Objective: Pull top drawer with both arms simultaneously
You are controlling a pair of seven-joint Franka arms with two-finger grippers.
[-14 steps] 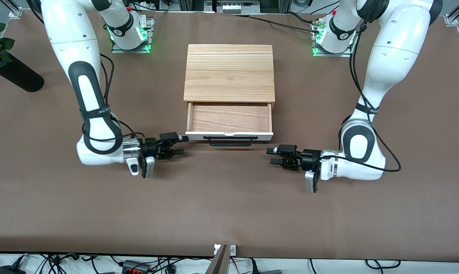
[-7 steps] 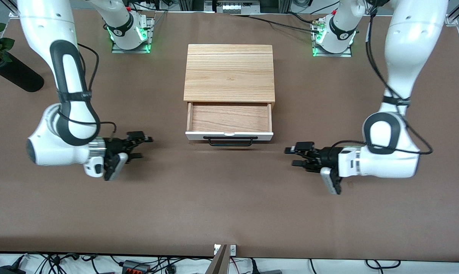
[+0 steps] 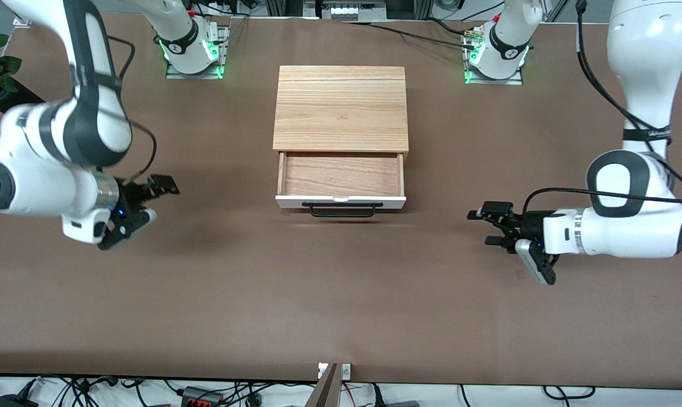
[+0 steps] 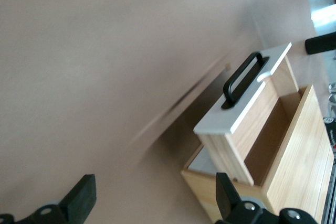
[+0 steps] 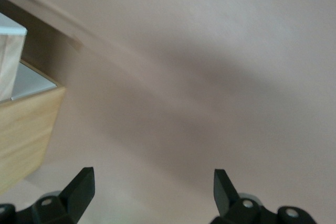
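The top drawer point(image 3: 341, 175) stands pulled out of the light-wood cabinet point(image 3: 341, 107), its white front panel and black bar handle point(image 3: 342, 210) facing the front camera. It is empty inside. The left wrist view shows the drawer point(image 4: 252, 124) and its handle point(image 4: 241, 80). My left gripper point(image 3: 490, 226) is open and empty over the table toward the left arm's end, well apart from the drawer. My right gripper point(image 3: 157, 198) is open and empty over the table toward the right arm's end. The right wrist view shows the cabinet's corner point(image 5: 23, 124).
A black vase with a red rose point(image 3: 13, 102) lies at the right arm's end of the table. The arm bases point(image 3: 194, 51) point(image 3: 496, 53) stand along the edge farthest from the front camera. Brown table surface point(image 3: 341, 294) spreads around the cabinet.
Both grippers have moved away from the drawer's handle ends, each outward toward its own end of the table, and both arms have risen. The drawer has stayed pulled out.
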